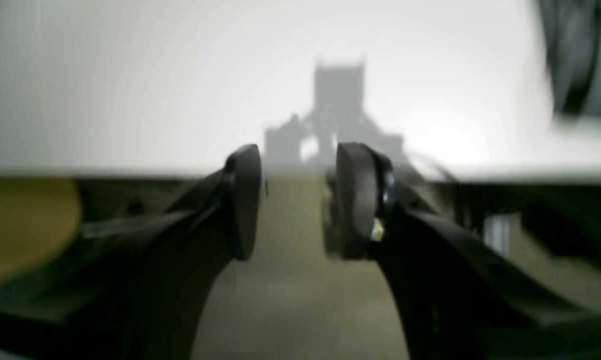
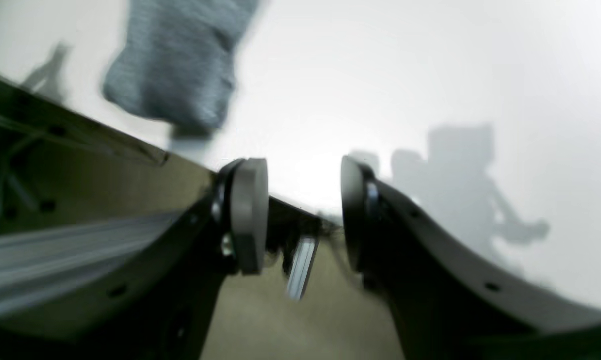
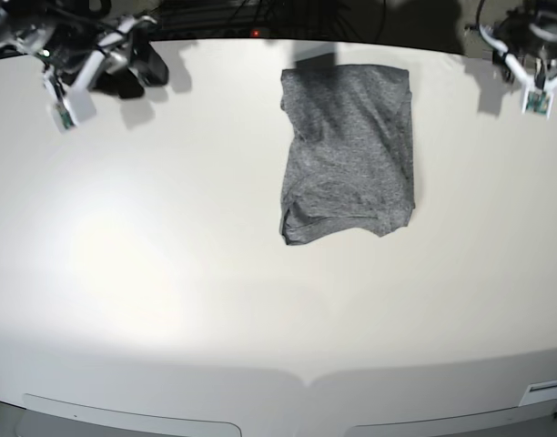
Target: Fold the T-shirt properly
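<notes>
Only T-shirt (image 3: 348, 155) on white table (image 3: 169, 291).

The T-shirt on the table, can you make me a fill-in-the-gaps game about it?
1. The T-shirt is the colour ____.
2. The T-shirt lies on a ____ table.
3. The left gripper holds ____ between its fingers.
4. The T-shirt lies folded into a rough ____.

Missing words: grey; white; nothing; rectangle

white table (image 3: 169, 300), olive floor (image 1: 290, 300)
</notes>
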`<state>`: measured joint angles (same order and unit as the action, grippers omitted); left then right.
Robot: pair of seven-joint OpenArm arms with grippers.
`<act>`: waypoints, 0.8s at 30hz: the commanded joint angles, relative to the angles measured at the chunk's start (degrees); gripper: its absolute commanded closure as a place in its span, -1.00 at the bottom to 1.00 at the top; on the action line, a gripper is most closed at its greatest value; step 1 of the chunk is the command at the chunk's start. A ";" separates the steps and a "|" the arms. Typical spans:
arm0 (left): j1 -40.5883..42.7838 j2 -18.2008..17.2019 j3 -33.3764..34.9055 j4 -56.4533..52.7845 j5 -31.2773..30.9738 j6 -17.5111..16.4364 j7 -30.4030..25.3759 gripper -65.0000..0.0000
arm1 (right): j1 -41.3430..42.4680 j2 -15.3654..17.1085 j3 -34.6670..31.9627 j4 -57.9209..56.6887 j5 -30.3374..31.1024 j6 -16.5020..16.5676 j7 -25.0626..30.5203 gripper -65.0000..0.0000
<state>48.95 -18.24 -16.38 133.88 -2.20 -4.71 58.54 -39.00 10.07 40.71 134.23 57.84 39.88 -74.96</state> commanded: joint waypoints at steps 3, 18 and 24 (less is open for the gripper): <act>8.11 -0.22 -1.22 1.12 0.63 -0.07 -1.18 0.25 | -8.44 0.20 5.46 0.77 2.29 0.12 0.28 0.25; 7.82 0.31 0.13 -44.68 -12.87 -15.96 -20.70 0.25 | -17.57 4.02 -5.77 -31.10 -17.53 0.12 26.18 0.25; -18.12 0.44 7.58 -88.76 -12.17 -16.37 -29.00 0.25 | 0.20 11.45 -19.06 -73.24 -31.08 0.12 42.03 0.25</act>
<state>29.41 -16.82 -8.51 44.10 -14.35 -21.10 28.77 -37.85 20.67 21.08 59.57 26.24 39.75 -32.99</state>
